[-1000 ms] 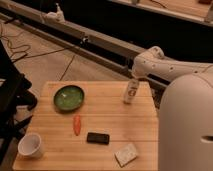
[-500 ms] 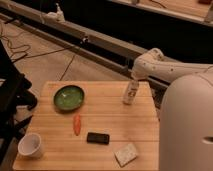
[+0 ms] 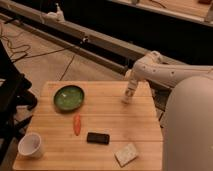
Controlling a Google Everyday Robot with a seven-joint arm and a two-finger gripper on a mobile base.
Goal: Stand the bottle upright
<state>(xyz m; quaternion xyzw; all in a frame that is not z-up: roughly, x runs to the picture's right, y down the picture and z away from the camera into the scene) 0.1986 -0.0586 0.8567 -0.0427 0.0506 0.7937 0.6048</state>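
Observation:
The bottle (image 3: 128, 96) is a small pale slim shape near the far right edge of the wooden table (image 3: 115, 120). It stands almost upright, leaning slightly, with its base on the wood. My gripper (image 3: 132, 83) hangs directly over its top, at the end of the white arm (image 3: 155, 70) that reaches in from the right. Bottle and gripper merge into one pale form, so contact between them cannot be made out.
A green bowl (image 3: 69, 97) sits at the far left, and an orange carrot (image 3: 77, 124) lies near the middle. A black phone (image 3: 98, 138) and a pale sponge block (image 3: 126, 154) lie toward the front. A white cup (image 3: 31, 145) stands at the front left corner. My white body (image 3: 187, 130) fills the right side.
The arm and the bottle have barely shifted; the bottle stays close to upright under the gripper.

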